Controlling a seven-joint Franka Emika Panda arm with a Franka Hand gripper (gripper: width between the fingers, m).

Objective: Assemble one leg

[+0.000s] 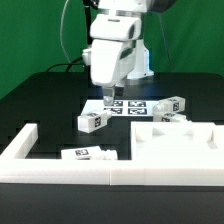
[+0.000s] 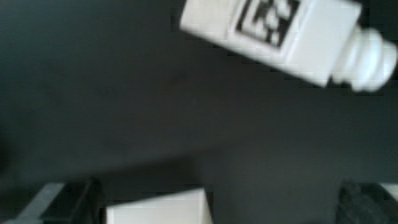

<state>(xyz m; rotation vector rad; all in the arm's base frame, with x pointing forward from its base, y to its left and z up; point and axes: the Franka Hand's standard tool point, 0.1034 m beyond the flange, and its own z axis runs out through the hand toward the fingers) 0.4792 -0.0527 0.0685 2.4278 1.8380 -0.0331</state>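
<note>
Several legs lie on the black table. One leg [image 1: 93, 121] lies just in front of my gripper [image 1: 113, 101], to the exterior view's left. Another leg [image 1: 170, 106] lies by the marker board [image 1: 131, 108], and a third leg [image 1: 88, 154] lies beside the border wall. In the wrist view one leg [image 2: 285, 35] with a black-and-white tag lies slanted ahead of my gripper [image 2: 217, 205], well apart from it. The dark fingertips [image 2: 71, 200] stand wide apart with nothing held. A white corner [image 2: 160, 205] shows between them; I cannot tell what it belongs to.
A large flat white panel [image 1: 182, 143] lies at the exterior view's right. The long white L-shaped border wall [image 1: 70, 172] runs along the front and up the left side. A green backdrop stands behind the table.
</note>
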